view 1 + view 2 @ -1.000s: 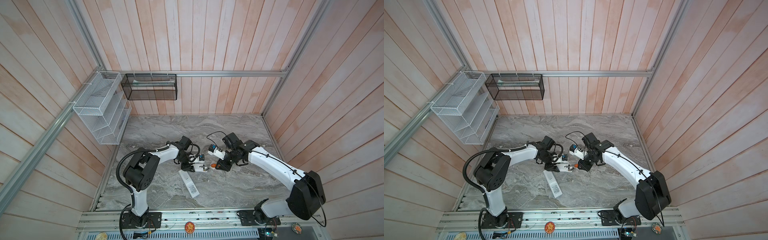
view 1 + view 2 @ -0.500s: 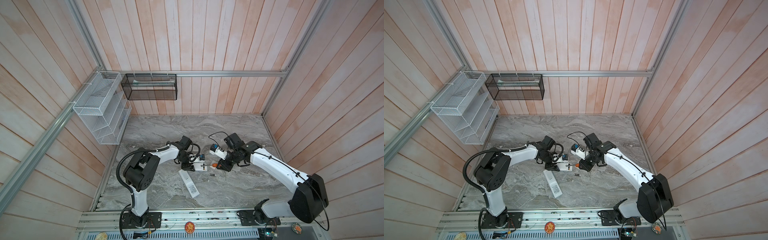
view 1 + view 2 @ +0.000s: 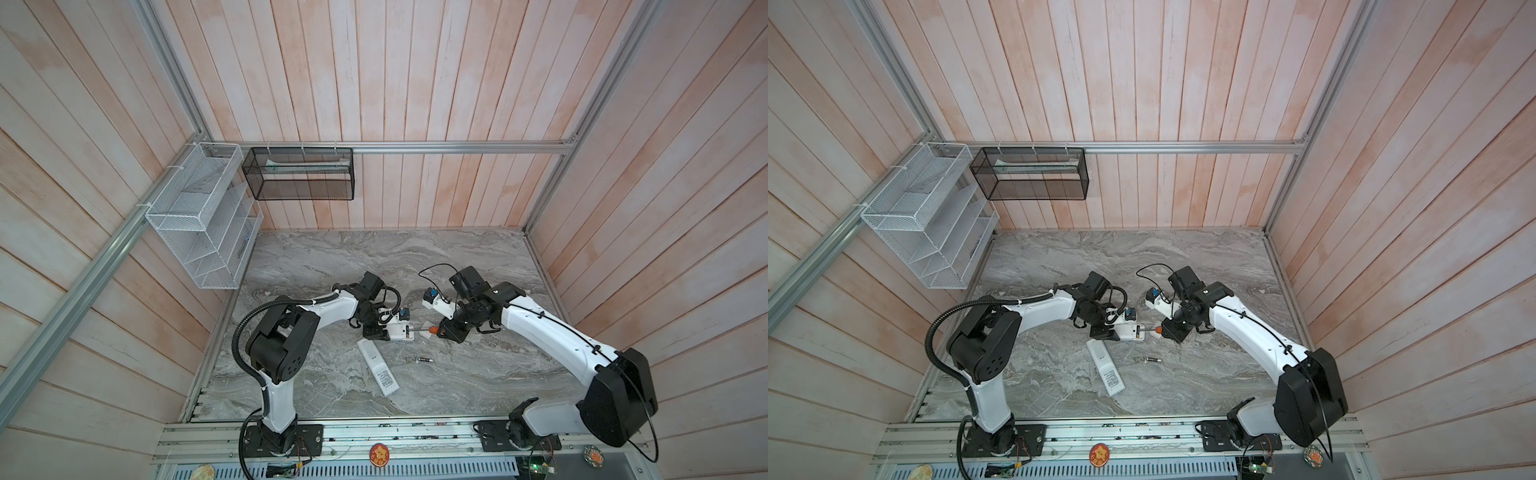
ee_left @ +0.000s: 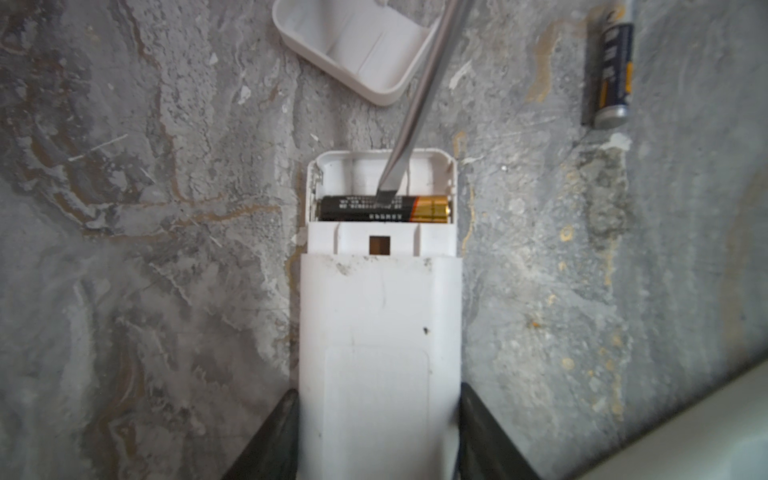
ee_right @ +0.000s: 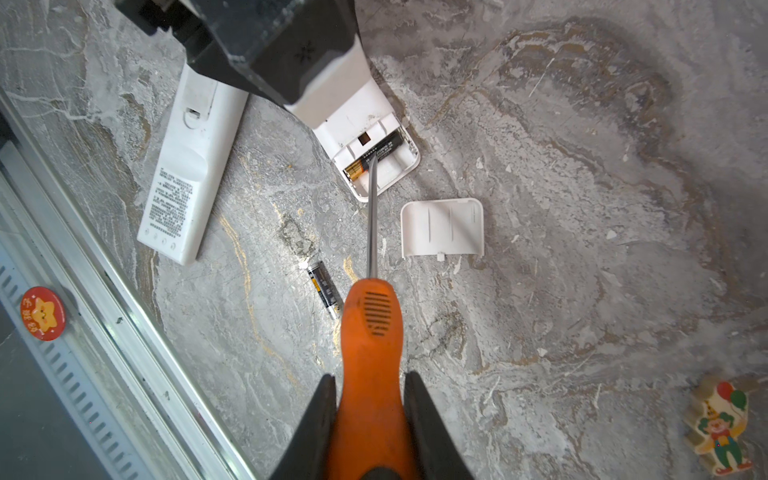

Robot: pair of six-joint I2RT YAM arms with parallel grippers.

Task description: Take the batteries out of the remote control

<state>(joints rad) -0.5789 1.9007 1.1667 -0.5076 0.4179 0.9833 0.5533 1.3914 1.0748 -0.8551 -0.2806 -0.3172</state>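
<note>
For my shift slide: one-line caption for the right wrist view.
Right gripper holds orange screwdriver, tip at the battery in the open remote; another battery lies loose on the table.

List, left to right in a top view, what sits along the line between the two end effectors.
left end effector → remote control → orange-handled screwdriver → right end effector. Left out, overlapping: spare remote, loose battery.

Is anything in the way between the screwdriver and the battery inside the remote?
Nothing visible. The white plastic cover lies aside; the orange-handled screwdriver in the right gripper touches the black-and-gold battery in the open white remote.
</note>
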